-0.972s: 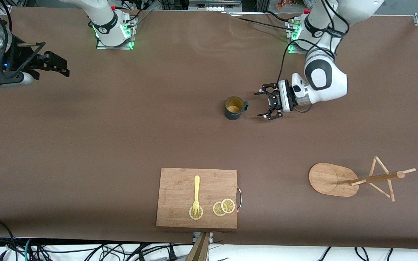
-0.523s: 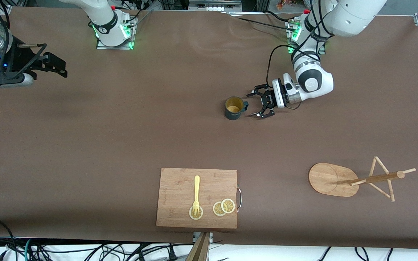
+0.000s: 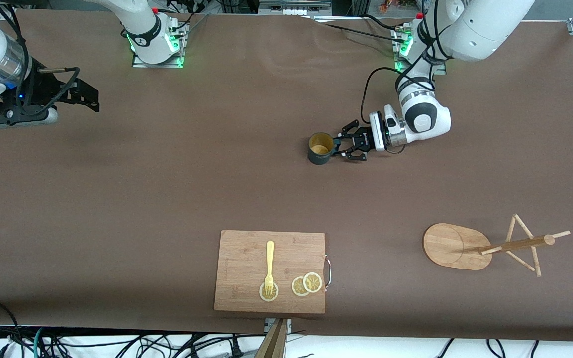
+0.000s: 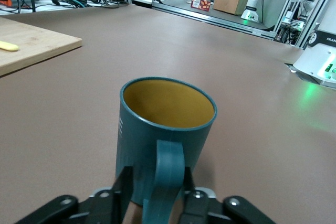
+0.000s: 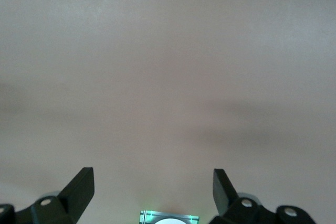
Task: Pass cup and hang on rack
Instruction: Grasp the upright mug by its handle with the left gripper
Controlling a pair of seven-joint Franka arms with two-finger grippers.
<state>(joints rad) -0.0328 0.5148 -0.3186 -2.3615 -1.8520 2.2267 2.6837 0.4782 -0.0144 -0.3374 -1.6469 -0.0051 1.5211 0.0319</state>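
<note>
The right end effector point(image 3: 85, 97) hangs over the tabletop point(image 3: 167, 174) at the right arm's end, well apart from the cup, while that arm waits. Its fingers point(image 5: 79, 187) stand wide apart with nothing between them, as the right wrist view shows.

The cutting board point(image 3: 270, 271) lies nearer to the front camera than the cup, well apart from it. On the board rest a yellow fork point(image 3: 269, 268) and lemon slices point(image 3: 307, 284); the fork's tines lie on one slice, and two more slices overlap beside it, close to the board's metal handle point(image 3: 328, 271).

The cup point(image 3: 320, 148) stands upright on the tabletop, its yellowish inside open to view and its handle point(image 4: 165, 179) turned toward the left arm's end.

The left end effector point(image 3: 342, 147) sits low at the cup's handle side, its fingers point(image 4: 122, 190) drawn in narrow on either side of the handle and touching or nearly touching it; the cup's base is on the tabletop.

The rack point(image 3: 485, 246) stands nearer to the front camera than the cup and toward the left arm's end, well apart from it, with its oval base point(image 3: 453, 246) on the tabletop and bare pegs point(image 3: 523, 248).
</note>
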